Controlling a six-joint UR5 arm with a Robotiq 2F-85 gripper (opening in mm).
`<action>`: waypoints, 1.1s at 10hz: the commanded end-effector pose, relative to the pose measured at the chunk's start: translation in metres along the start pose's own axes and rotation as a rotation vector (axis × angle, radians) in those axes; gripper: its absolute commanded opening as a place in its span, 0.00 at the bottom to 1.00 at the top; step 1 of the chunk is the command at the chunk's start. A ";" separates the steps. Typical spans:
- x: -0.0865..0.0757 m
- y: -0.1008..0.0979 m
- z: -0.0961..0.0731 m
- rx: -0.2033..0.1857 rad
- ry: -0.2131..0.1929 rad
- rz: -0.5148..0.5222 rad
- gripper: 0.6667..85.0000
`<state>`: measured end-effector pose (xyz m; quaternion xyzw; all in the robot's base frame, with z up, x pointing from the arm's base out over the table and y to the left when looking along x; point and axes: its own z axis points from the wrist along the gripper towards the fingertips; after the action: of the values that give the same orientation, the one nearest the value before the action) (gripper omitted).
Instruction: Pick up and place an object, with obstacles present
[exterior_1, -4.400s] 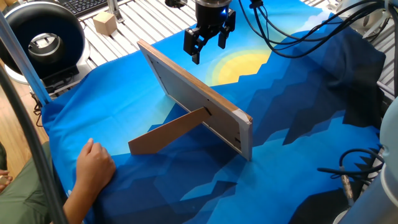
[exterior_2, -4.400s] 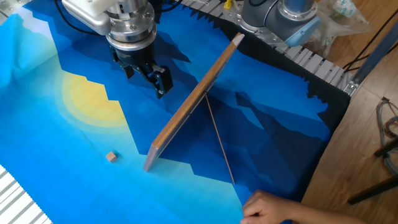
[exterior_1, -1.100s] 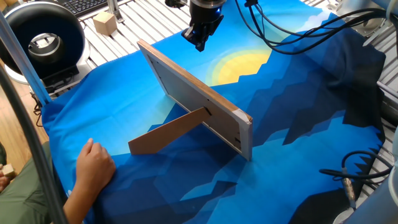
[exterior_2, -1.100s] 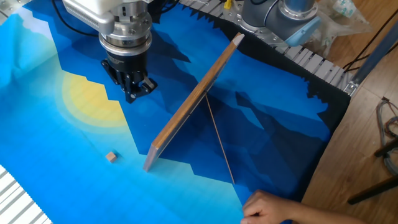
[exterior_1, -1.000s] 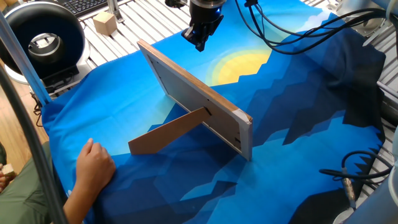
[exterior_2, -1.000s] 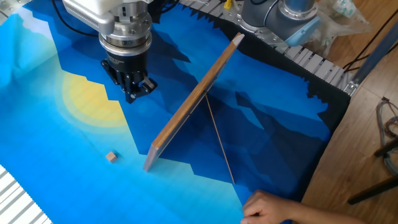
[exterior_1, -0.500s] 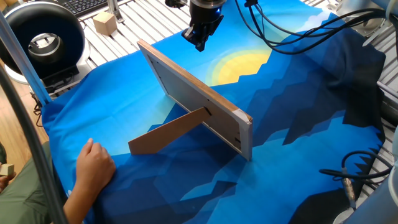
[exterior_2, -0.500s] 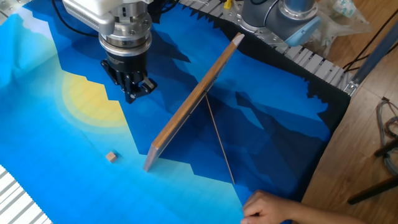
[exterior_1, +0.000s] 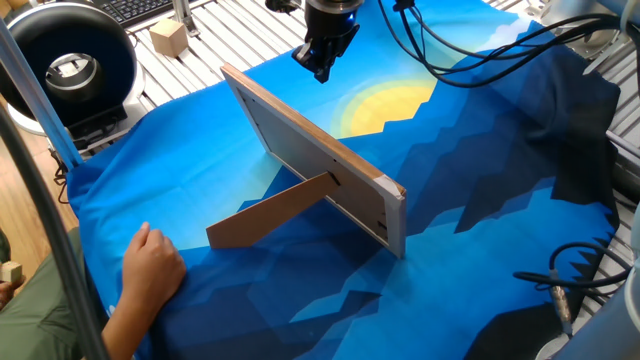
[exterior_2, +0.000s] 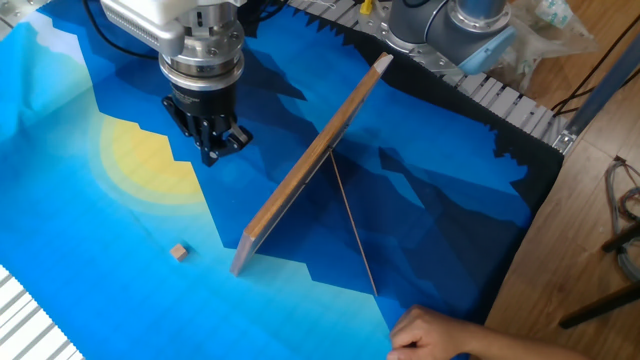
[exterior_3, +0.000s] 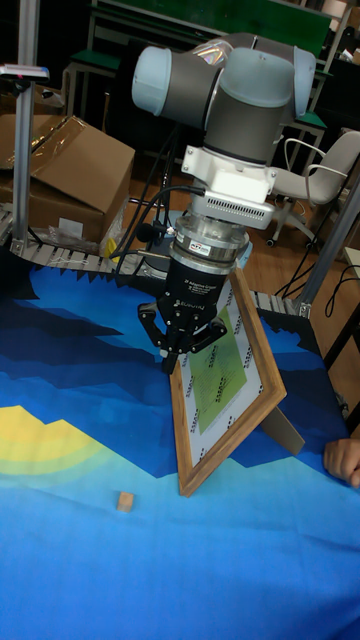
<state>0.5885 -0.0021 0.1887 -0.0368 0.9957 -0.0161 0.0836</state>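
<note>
The jaws of the gripper (exterior_2: 215, 150) are drawn together with nothing visible between them, pointing down at the blue cloth (exterior_2: 120, 270) that covers the tabletop. In the other fixed view the gripper hangs in the upper left of the frame, above the edge of the yellow sun patch (exterior_2: 150, 165) printed on the cloth. In one fixed view it sits at the top centre (exterior_1: 322, 66), just beyond the far end of the board (exterior_1: 320, 160).

The board stands tilted on its long edge across the middle of that frame, light wood rim around a pale face, propped from behind by a brown strut (exterior_1: 265, 212) that reaches toward the lower left. A small tan cube (exterior_2: 179, 252) lies on the cloth at lower left in the other fixed view, well apart from the gripper and near the board's lower end. A person's hand (exterior_1: 152, 265) rests on the cloth at lower left of one fixed view.
</note>
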 end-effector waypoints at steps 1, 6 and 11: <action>-0.001 0.002 -0.001 -0.012 -0.003 0.005 0.01; -0.001 0.002 0.000 -0.013 -0.005 0.006 0.01; -0.001 0.002 -0.001 -0.009 -0.003 0.000 0.01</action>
<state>0.5890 -0.0019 0.1882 -0.0375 0.9956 -0.0163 0.0838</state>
